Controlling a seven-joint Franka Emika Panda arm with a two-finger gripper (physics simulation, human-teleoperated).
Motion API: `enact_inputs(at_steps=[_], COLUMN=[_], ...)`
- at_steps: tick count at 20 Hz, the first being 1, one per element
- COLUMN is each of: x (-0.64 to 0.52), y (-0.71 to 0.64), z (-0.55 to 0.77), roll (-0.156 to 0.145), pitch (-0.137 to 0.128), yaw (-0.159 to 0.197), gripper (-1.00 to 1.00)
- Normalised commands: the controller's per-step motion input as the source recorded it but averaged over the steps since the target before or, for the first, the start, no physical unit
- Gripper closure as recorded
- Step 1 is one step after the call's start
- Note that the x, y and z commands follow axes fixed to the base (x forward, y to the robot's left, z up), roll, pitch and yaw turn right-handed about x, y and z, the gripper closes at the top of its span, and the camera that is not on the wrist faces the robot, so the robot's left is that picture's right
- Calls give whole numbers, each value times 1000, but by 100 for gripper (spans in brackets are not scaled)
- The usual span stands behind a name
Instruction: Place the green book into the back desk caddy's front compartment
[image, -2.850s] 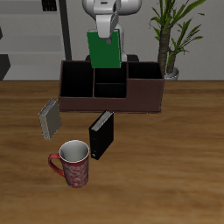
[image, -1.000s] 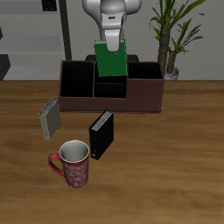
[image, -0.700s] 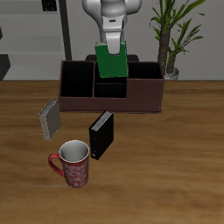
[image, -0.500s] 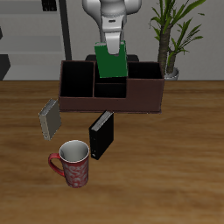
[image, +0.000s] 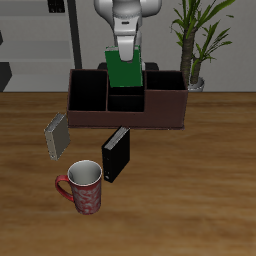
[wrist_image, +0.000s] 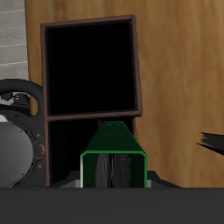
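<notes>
My gripper is shut on the top of the green book and holds it upright over the middle of the back desk caddy. The book's lower edge stands at the divider just behind the front compartment, the small black middle cell on the front wall. I cannot tell whether the edge is inside a cell. In the wrist view I see the green book end-on, with its dark pages between green covers, and a black-lined cell of the caddy beyond it.
A black book stands in front of the caddy. A grey book leans farther from the table's front edge beside it. A red mug stands near the front. A potted plant is behind the caddy's end.
The gripper lowered the green book over the caddy's middle. In the last half second it has moved slightly left with the book.
</notes>
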Motion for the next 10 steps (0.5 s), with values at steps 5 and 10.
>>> enact_inputs(at_steps=[5, 10], x=[24, 4], y=[-110, -46], z=[3, 31], roll=[-20, -8], pitch=[-4, -4], yaw=[-5, -9], gripper=[100, 100])
